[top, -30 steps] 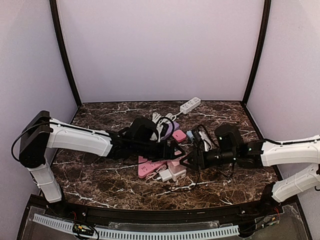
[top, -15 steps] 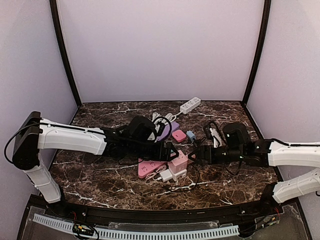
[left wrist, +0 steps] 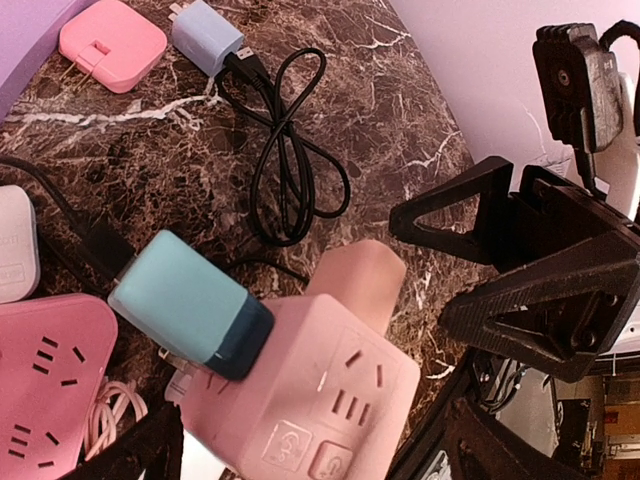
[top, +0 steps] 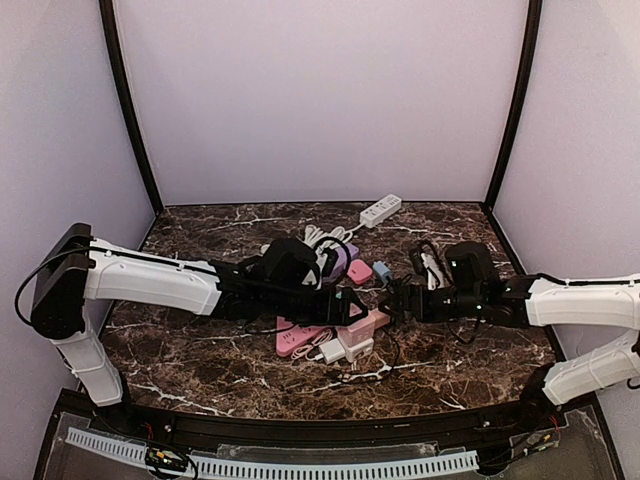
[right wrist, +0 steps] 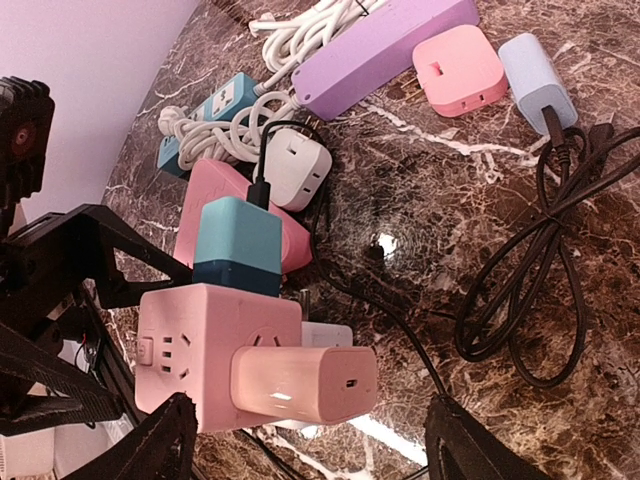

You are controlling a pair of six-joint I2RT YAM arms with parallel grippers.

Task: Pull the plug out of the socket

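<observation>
A pink cube socket rests on a white adapter between my left gripper's open fingers, not held; it also shows in the right wrist view and the top view. A pink plug sticks out of its side toward my right gripper, which is open with the plug's free end between its spread fingers, not touching. A teal plug with a black cable sits in another face of the cube. In the left wrist view the pink plug points at the open right gripper.
A flat pink power strip and white adapters lie under the cube. A purple strip, a pink square adapter, a blue adapter and a coiled black cable lie beyond. A white strip lies at the back.
My left gripper has stayed open at the pink cube and hardly moved. My right gripper has moved slightly right and now faces the pink plug.
</observation>
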